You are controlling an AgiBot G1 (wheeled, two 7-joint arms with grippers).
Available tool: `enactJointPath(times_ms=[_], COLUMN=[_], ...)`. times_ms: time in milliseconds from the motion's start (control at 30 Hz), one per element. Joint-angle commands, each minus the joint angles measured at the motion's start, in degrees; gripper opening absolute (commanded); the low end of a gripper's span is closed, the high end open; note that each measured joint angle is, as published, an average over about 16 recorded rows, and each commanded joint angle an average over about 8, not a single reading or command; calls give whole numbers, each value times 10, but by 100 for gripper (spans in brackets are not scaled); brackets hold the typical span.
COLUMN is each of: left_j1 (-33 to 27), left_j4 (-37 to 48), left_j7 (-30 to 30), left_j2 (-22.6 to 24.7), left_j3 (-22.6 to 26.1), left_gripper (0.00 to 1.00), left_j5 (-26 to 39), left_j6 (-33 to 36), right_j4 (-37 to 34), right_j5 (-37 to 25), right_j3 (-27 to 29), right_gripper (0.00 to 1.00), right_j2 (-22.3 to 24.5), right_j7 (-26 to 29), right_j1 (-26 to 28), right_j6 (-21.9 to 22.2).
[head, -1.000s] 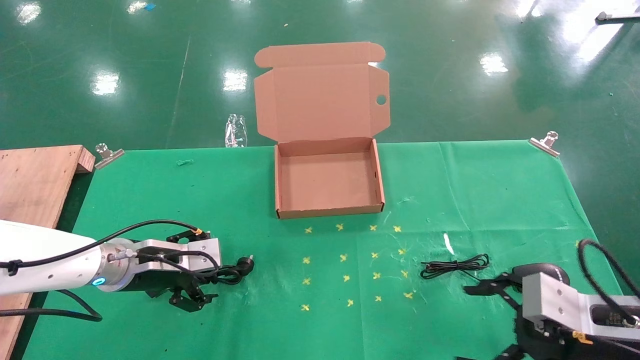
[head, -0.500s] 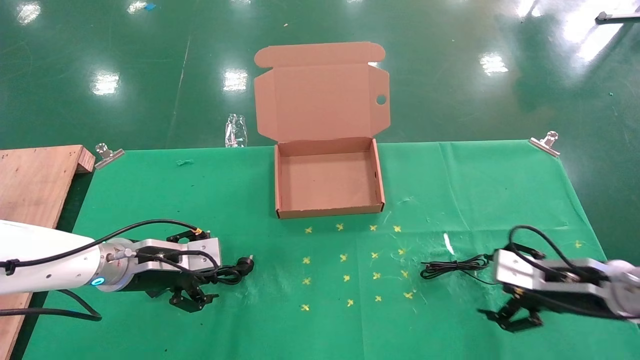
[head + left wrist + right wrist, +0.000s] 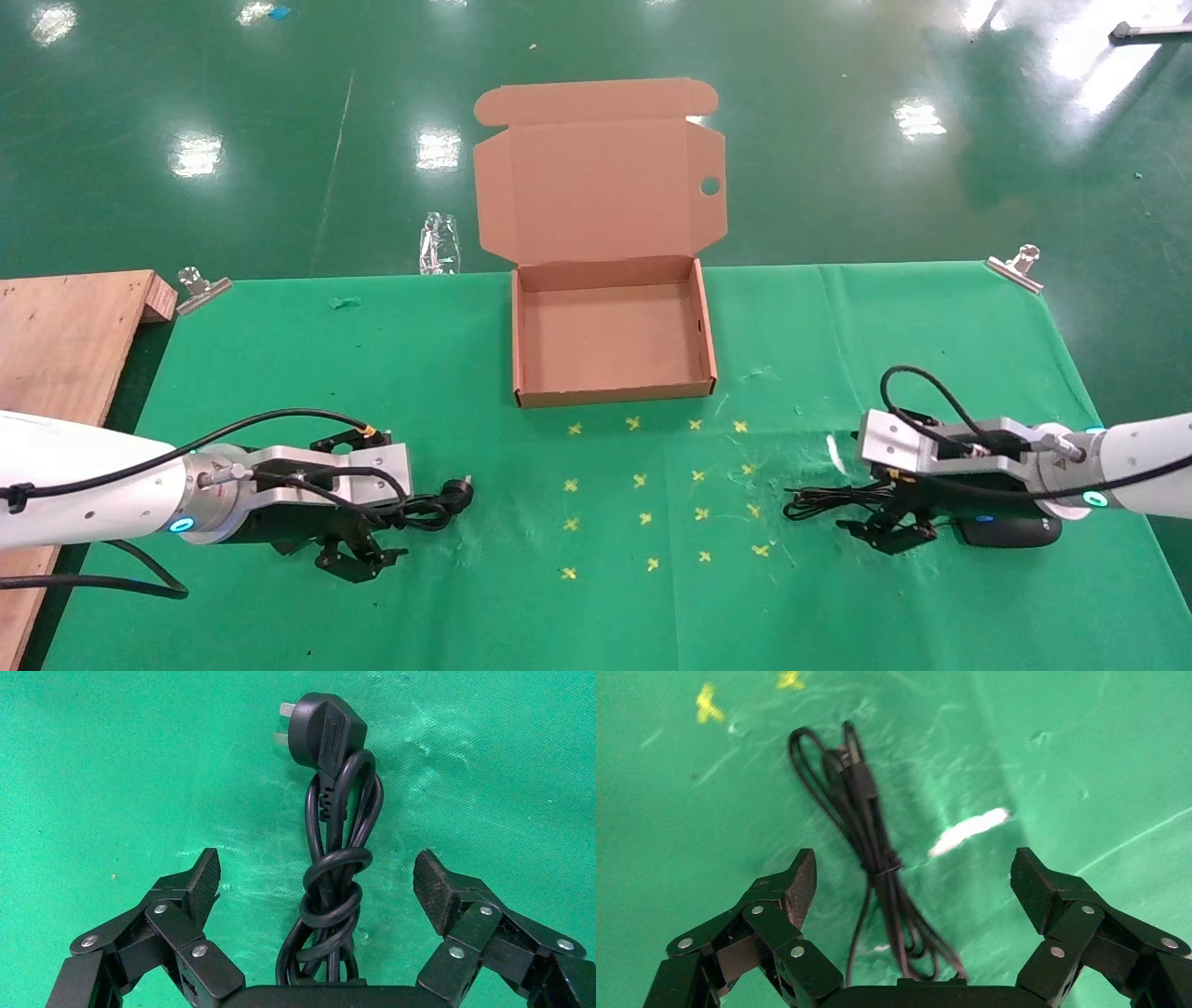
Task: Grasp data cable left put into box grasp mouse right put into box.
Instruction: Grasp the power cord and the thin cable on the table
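The power cord lies bundled at the front left, plug pointing away from my wrist. My left gripper is open and low over it; the twisted bundle lies between the jaws, untouched by the pads. The mouse lies at the front right, partly under my right wrist. Its thin cord is coiled to its left. My right gripper is open around the cord and touches nothing. The box stands open and empty at the table's far middle, lid upright.
A wooden board lies at the far left. Metal clips hold the green cloth at the far corners. Yellow crosses and a white mark are on the cloth in front of the box.
My right arm has swung from the front right corner leftward and away from me, and now hovers over the mouse with its cord between the jaws. The left arm has not moved.
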Motion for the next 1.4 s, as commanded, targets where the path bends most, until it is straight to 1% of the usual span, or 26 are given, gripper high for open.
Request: enactJointPath(times_ms=[33,100,167,700,1400], left_j1=[0,0,0,0,0], left_j4=[0,0,0,0,0], left_j7=[0,0,0,0,0], left_j2=[0,0,0,0,0], left_j3=[0,0,0,0,0], left_gripper=[23,0,0,0,0], left_j5=[0,0,0,0,-1], left_j6=[0,0,0,0,0], right_j4=[-25,-33,-41,-21,-14], right_j5=[0,1,2,3,3], right_j3=[0,0,1,1,0], right_gripper=[49,24,0,0,0], right_j2=[-10,-13,-16,-8,-5], right_j7=[-10,-13,-15,-9,-8], right_j1=[11,14,17,9,7], right_j6=[1,1,2,0,-1])
